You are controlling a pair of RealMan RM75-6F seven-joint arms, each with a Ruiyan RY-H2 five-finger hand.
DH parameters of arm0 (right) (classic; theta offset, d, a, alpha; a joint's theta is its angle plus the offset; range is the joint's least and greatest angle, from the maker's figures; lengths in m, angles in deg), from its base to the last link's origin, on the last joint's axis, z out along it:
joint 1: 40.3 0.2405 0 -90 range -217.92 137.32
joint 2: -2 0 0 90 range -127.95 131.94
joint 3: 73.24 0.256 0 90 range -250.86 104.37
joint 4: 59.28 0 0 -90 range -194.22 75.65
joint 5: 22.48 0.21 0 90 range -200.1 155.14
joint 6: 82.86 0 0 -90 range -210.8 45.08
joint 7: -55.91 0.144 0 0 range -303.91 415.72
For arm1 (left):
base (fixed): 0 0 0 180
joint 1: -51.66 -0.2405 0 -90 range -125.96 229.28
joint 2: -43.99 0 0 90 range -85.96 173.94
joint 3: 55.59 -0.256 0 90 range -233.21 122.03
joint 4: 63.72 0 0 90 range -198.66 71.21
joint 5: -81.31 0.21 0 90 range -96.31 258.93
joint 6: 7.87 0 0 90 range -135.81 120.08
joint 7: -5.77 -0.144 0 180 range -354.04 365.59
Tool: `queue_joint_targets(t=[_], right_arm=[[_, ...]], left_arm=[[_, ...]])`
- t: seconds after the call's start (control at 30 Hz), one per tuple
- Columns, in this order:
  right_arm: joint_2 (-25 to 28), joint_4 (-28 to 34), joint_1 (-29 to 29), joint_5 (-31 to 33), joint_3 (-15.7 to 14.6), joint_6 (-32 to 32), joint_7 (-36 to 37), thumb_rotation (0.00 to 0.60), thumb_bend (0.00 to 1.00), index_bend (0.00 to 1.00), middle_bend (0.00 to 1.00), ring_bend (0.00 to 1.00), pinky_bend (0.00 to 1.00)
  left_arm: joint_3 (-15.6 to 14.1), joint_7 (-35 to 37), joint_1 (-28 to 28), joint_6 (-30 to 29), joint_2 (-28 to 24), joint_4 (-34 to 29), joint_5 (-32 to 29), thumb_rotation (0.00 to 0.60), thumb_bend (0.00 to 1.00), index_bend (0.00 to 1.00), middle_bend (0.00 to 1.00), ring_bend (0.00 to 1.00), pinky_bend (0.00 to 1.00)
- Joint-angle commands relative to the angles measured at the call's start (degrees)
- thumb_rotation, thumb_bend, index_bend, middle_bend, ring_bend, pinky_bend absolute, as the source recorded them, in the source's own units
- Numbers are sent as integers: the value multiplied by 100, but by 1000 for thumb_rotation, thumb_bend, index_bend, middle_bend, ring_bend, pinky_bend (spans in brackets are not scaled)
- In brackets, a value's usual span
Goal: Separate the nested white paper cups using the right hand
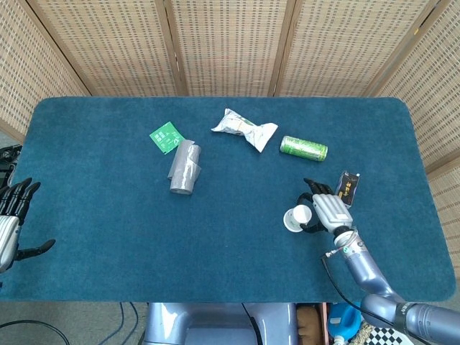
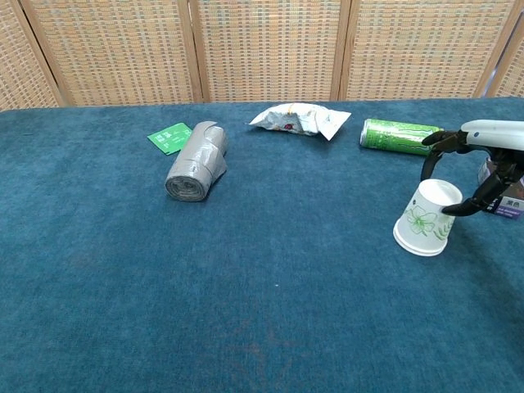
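Observation:
The white paper cups [image 1: 295,218] [image 2: 424,219], printed with green flowers, lie tilted on the blue table [image 1: 108,215] at the front right, wide rim down toward the left. My right hand [image 1: 325,210] [image 2: 493,131] grips their raised narrow end from the right, with a finger round the far side and the thumb against the side. I cannot make out from here how many cups are nested. My left hand [image 1: 11,223] hangs off the table's left edge, fingers spread and holding nothing. The chest view does not show it.
A green can [image 1: 303,148] [image 2: 399,135] lies just beyond the cups, and a small dark packet [image 1: 348,188] [image 2: 512,202] sits right beside my right hand. Further left are a white snack bag [image 1: 244,129], a grey roll [image 1: 184,167] and a green sachet [image 1: 166,136].

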Motion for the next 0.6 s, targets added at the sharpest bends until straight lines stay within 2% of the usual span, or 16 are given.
queue_joint_targets(t=[0.03, 0.6], right_arm=[[-3, -5, 1, -3, -4, 3, 16, 600, 388, 408, 0, 0, 0], [143, 234, -34, -179, -17, -100, 87, 600, 406, 415, 0, 0, 0]], left_arm=[[-2, 3, 1, 3, -2, -2, -3, 600, 63, 0, 0, 0, 0], [-14, -4, 6, 4, 1, 2, 7, 600, 63, 0, 0, 0, 0]])
